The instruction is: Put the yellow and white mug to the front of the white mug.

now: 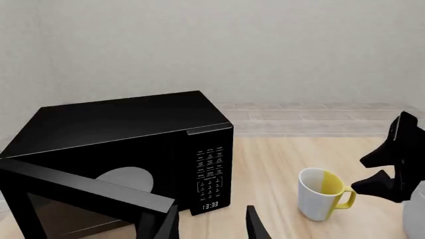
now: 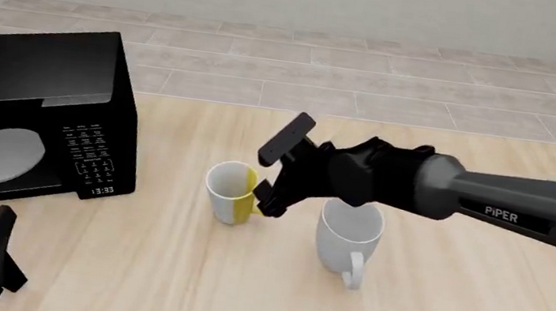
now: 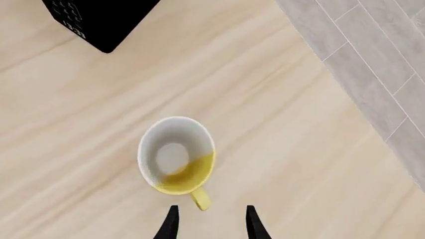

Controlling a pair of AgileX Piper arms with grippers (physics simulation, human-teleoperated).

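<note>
Wooden table (image 2: 472, 306): right gripper (image 3: 210, 224), seemingly open, above yellow and white mug (image 3: 176, 162)

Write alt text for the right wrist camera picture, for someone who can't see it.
Seen from above, the yellow and white mug stands upright on a light wooden table, its yellow handle pointing between the open fingertips of the right hand. A black microwave corner shows at one edge and grey floor tiles at another.

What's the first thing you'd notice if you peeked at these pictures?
The right gripper on its big dark arm, open above the handle of the yellow and white mug standing mid-table. The taller white mug stands just right of it. On the left sits a black microwave with its door open.
</note>
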